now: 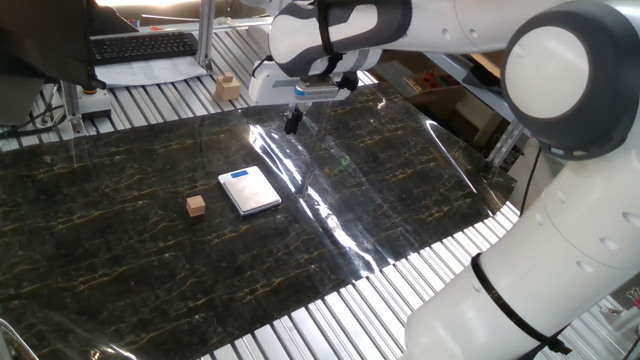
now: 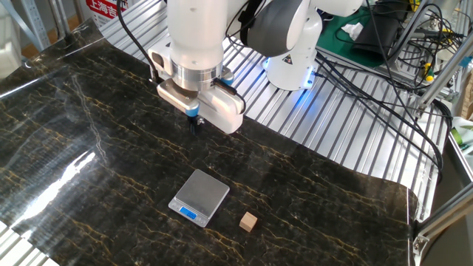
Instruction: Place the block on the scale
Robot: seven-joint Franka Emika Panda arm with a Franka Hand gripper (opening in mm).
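Note:
The block is a tiny brown wooden cube lying on the dark marbled mat, just left of the scale. In the other fixed view the block lies to the right of the scale, whose blue display strip faces the front. My gripper hangs above the mat behind the scale, well away from both things. Its dark fingers are together with nothing between them. The other fixed view shows the gripper beyond the scale's far edge.
A larger pale tan block stands on the ribbed metal table behind the mat. A keyboard lies at the back left. The robot base and cables sit beyond the mat.

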